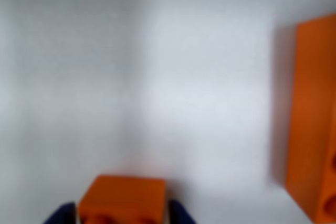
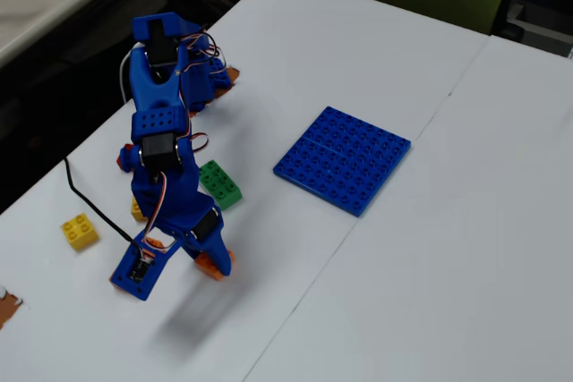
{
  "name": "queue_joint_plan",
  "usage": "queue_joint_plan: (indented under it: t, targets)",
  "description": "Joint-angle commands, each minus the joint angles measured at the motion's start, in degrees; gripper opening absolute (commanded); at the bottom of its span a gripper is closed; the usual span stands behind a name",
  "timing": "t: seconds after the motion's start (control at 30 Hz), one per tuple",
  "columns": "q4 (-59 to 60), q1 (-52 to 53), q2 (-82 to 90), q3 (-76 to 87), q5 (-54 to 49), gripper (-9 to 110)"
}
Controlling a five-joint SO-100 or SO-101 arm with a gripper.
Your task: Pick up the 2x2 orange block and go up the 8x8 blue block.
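Two blue fingertips flank the 2x2 orange block [image 1: 124,199] at six o'clock in the wrist view, one on each side and close against it. We read the gripper [image 1: 122,214] as narrowed around the block; whether it is truly squeezing or only bracketing it, the blurred picture does not settle. We also cannot tell if the block is off the white table [image 1: 157,77] yet. At three o'clock in that view a longer orange brick [image 1: 313,119] lies well clear of the fingers.

In the fixed view the gripper [image 2: 208,257] sits at about seven o'clock, with a bit of orange showing under its tip [image 2: 215,263], low over the table. Just behind the arm [image 2: 161,131], toward nine o'clock, lie a green brick [image 2: 219,183] and, nearer the table edge, a yellow brick [image 2: 79,231]. Farther off, just past centre toward one o'clock, the 8x8 blue block [image 2: 343,157] lies flat and bare, well apart from the gripper.

Our judgement: the grasp step is in hand, and the carry has not begun. Next move, as we see it, calls for a firm close, then a straight lift high enough to clear the green brick, then a swing toward one o'clock across the open table to hold above the blue plate. Risk worth noting: a loose pinch could let the small block twist or drop on the lift.
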Motion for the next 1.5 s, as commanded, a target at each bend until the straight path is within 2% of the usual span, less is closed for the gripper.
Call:
queue_joint_plan:
  t: [0.0, 0.13, 0.47, 0.73, 1.13, 1.47]
  targets:
    - [-0.62, 0.09, 0.70, -2.81, -0.44, 18]
    - [-0.62, 0.00, 0.62, -2.81, -0.44, 10]
    - [-0.70, -0.09, 0.62, -2.81, -0.88, 0]
    - [0.35, -0.18, 4.39, -2.81, -3.25, 0]
    - [5.45, -0.62, 18.63, -2.55, -12.66, 0]
    - [9.05, -6.94, 27.86, -2.72, -21.97, 0]
